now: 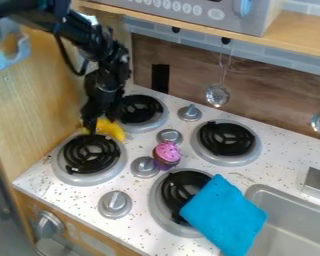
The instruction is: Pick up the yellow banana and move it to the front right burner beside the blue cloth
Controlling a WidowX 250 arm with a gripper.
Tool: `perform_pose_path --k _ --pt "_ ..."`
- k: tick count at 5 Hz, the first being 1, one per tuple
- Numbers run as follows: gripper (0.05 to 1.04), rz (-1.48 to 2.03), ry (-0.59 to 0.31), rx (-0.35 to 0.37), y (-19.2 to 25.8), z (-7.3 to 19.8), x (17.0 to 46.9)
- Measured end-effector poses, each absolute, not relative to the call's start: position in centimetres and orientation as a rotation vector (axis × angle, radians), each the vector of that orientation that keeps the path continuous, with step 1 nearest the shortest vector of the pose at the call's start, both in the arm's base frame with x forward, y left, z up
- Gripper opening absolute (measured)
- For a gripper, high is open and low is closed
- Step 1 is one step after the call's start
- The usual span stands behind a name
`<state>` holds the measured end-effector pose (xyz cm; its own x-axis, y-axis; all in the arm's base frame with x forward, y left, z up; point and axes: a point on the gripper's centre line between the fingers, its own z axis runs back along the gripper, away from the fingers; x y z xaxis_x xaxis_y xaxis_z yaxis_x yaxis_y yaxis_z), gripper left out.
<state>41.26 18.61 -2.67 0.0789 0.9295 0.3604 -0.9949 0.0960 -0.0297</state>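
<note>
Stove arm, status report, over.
Gripper down at yellow object, grip unclear. Nearby: pink-topped cupcake among knobs. Farther off, blue cloth partly covers one burner.

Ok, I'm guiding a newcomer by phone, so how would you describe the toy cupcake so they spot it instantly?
Find the white speckled stovetop left of the sink, then the middle of its four black coil burners. The toy cupcake sits there among silver knobs; its pink frosting and dark purplish base set it apart from those plain metal neighbours.
</note>
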Motion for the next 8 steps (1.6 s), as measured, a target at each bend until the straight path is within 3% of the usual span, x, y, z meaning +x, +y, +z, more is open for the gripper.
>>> perform_pose_path --k 4,5,6,7,8 --pt "1.003 1.468 -0.293 0.186 19.5 -4.7 44.2" --pt "0.933 1.464 -0.295 0.192 19.7 -4.5 45.0" --pt "0.642 1.457 -0.281 0.195 19.7 -4.6 45.0" --pt "0.481 1.421 -0.263 0.208 19.4 -4.5 44.9" --pt "0.481 1.367 -0.256 0.205 18.5 -4.9 44.6"
